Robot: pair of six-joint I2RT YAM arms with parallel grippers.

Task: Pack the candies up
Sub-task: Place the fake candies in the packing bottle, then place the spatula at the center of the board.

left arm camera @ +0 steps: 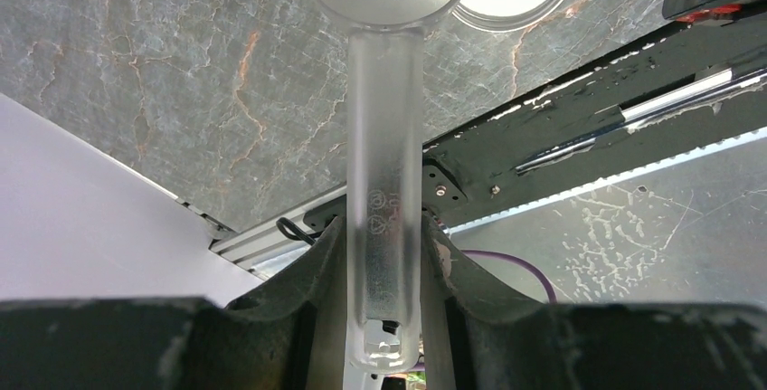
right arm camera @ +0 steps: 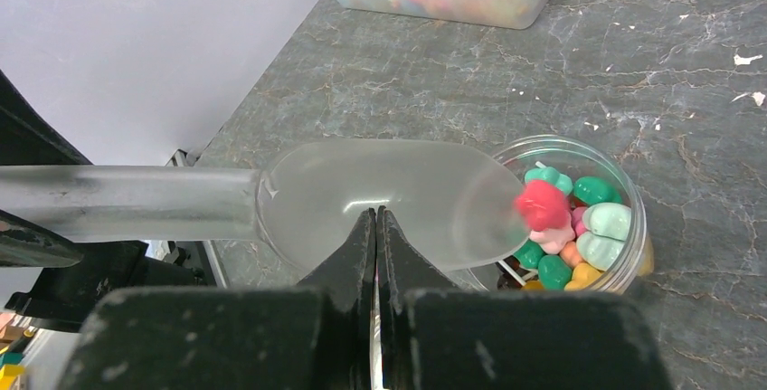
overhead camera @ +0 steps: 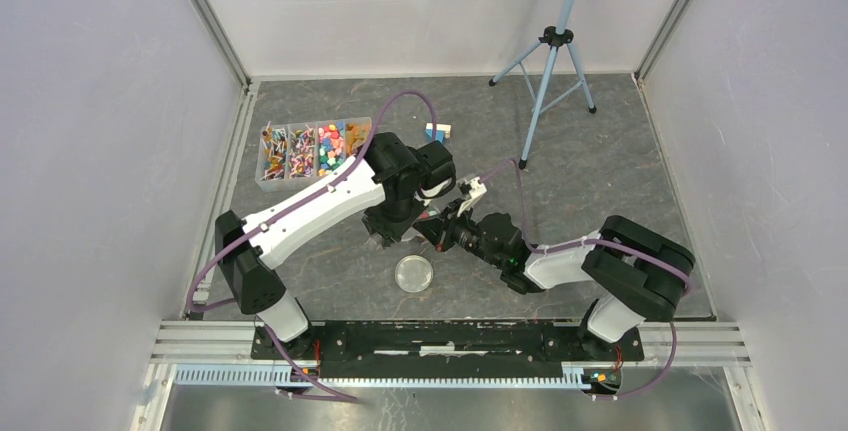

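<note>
Our left gripper (left arm camera: 384,250) clamps the handle of a frosted spoon (left arm camera: 384,128), whose bowl reaches over the rim of a small clear jar (right arm camera: 636,227) holding candies (right arm camera: 592,223). Our right gripper (right arm camera: 376,223), fingers pressed together with nothing between, sits near that jar.

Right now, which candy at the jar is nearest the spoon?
The bright red candy, right at the tip of the spoon, above the others. The green, pink and orange candies lie lower in the jar, farther from the spoon.
</note>
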